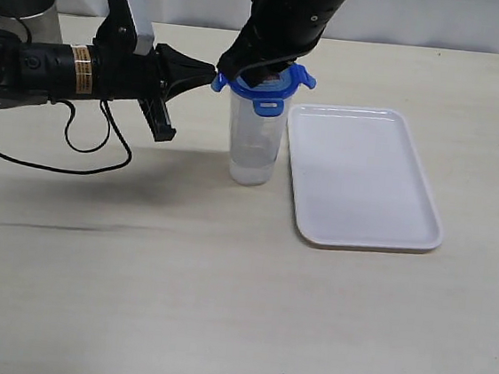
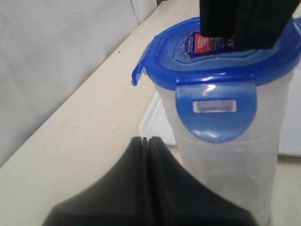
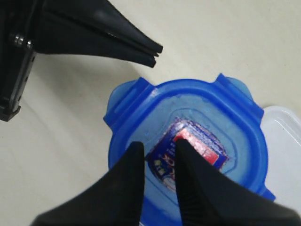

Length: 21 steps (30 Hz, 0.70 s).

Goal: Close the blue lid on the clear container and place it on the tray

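R gripper (image 3: 159, 143): we see it partly open, a narrow gap btw the two black fingers (image 3: 134, 179), nothing clamped in that gap. Both tips sit on top of the blue lid (image 3: 235, 127), right over the red-and-blue sticker (image 3: 202, 148). In the left wrist view the fingers stand straight down onto the lid face, so it looks like contact from above and not a grasp.

L gripper (image 1: 215, 77): we see it fully closed, fingers pressed together, holding nothing. It lies roughly horizontal w/ its tip just beside the lid's side tab (image 2: 138, 73). We can't tell if it touches the tab.

The lid is on the mouth of the clear container (image 1: 254, 143). The front tab (image 2: 216, 110) is folded down over the rim, and the side tab sticks outward. The container stands upright on the table (image 1: 219, 309), just beside the near-left edge of the tray (image 1: 367, 177) but not on it. The tray is white and lies flat. A steel cup (image 1: 23, 9) stands at the far left, well apart from the rest.
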Each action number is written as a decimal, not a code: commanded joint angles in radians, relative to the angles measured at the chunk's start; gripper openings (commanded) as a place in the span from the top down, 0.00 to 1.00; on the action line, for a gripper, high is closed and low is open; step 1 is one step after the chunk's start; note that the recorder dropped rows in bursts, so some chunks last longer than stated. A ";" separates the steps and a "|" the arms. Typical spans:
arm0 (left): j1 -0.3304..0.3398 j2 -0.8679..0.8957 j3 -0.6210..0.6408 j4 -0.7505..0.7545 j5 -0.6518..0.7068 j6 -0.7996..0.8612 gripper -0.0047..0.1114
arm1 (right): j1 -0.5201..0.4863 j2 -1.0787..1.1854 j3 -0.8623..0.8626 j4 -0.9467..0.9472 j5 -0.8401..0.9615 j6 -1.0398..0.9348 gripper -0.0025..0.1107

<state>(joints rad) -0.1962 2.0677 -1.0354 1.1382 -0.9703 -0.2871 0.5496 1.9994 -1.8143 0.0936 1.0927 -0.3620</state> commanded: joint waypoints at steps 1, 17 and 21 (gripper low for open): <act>-0.001 -0.001 0.004 -0.016 -0.008 -0.006 0.96 | -0.005 0.045 0.017 -0.006 0.045 -0.023 0.77; 0.097 -0.001 0.004 0.089 -0.111 -0.107 0.69 | -0.005 0.045 0.017 -0.027 0.045 -0.027 0.77; 0.101 -0.001 0.004 0.124 -0.058 -0.110 0.22 | -0.005 0.045 0.017 -0.027 0.043 -0.027 0.77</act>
<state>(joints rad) -0.0947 2.0677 -1.0354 1.2330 -1.0518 -0.3808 0.5496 2.0013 -1.8176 0.0943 1.0968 -0.3807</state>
